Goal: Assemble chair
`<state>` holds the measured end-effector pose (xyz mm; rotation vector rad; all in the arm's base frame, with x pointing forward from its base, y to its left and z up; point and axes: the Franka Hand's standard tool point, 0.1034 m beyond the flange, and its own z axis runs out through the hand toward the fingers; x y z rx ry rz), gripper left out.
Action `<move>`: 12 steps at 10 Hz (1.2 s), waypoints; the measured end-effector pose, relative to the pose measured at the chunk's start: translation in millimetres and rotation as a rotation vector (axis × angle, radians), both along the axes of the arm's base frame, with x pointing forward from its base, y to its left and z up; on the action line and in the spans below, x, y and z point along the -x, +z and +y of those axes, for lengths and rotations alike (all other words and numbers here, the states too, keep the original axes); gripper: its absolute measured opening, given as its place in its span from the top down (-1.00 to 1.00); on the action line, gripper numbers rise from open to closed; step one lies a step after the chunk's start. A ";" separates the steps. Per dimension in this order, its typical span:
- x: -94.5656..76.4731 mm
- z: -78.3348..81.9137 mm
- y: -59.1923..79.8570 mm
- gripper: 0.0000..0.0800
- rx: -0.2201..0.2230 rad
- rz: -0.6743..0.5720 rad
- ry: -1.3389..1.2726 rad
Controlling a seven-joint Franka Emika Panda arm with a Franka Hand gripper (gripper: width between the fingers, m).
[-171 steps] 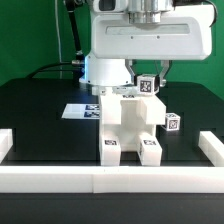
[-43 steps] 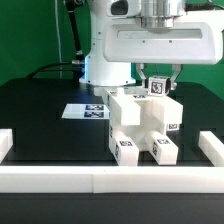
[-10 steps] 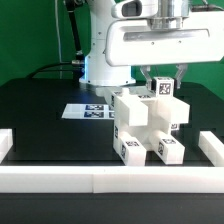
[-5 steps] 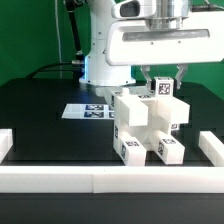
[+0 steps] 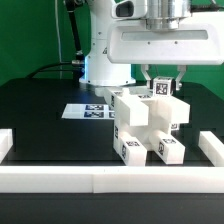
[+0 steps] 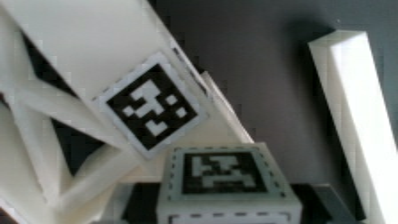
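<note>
Chair (image 5: pixel 140 125): partly built, standing right of centre on the black tabletop (image 5: pixel 40 115).
Top block (image 5: pixel 160 92): tagged, at the chair's far upper end.
Pincer (image 5: pixel 161 82): pinching the top block.
Marker board (image 5: pixel 85 110): left, just behind.
Border wall (image 5: pixel 60 178): nearest.

A plain green backdrop (image 5: pixel 25 30) stood behind the black table (image 5: pixel 40 115), where a low white border wall (image 5: pixel 60 178) ran along the near edge and up both sides, the marker board (image 5: pixel 84 110) lay flat, and dark cables (image 5: pixel 62 62) hung at the exterior view's left.
</note>
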<state>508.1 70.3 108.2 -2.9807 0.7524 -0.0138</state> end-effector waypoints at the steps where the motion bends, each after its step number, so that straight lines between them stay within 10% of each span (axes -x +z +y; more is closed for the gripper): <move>1: 0.0 0.2 0.0 0.30 -0.002 0.004 -0.056; 12: 0.6 4.7 -0.1 0.30 -0.028 0.048 -0.701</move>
